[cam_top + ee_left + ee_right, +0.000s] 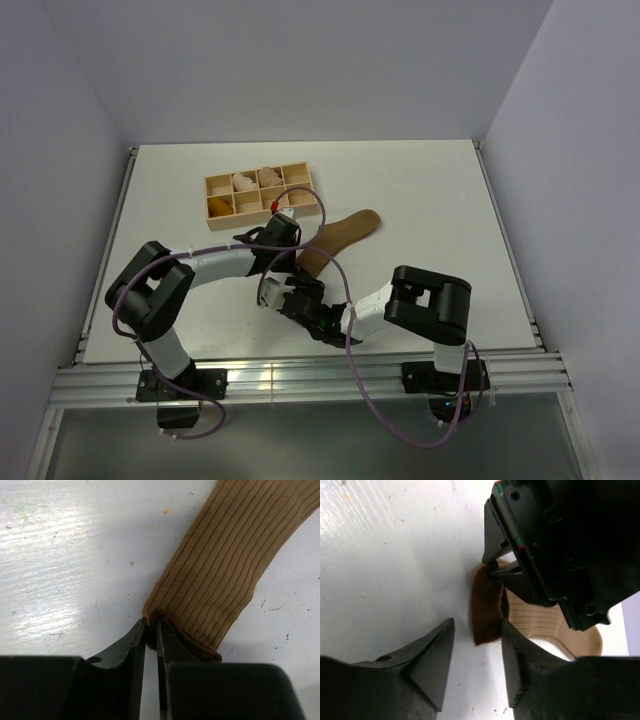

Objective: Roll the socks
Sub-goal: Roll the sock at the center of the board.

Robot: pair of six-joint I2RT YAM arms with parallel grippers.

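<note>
An olive-brown ribbed sock point(345, 232) lies flat on the white table, its toe pointing toward the back right. Its darker brown cuff point(486, 607) faces the arms. My left gripper point(151, 626) is shut on one corner of that cuff, pinching the fabric between its fingertips; from above the left gripper point(298, 256) sits over the cuff end. My right gripper point(477, 624) is open around the cuff's other side, the fabric lying against its right finger point(512, 645) with a gap to the left one. From above the right gripper point(293, 288) is just nearer than the cuff.
A wooden compartment tray point(258, 193) stands behind the sock at the back left, holding pale rolled bundles point(246, 183) and a mustard-orange item point(219, 206) in its front-left cell. Both arms crowd together at the table's middle front. White walls surround the table point(430, 190).
</note>
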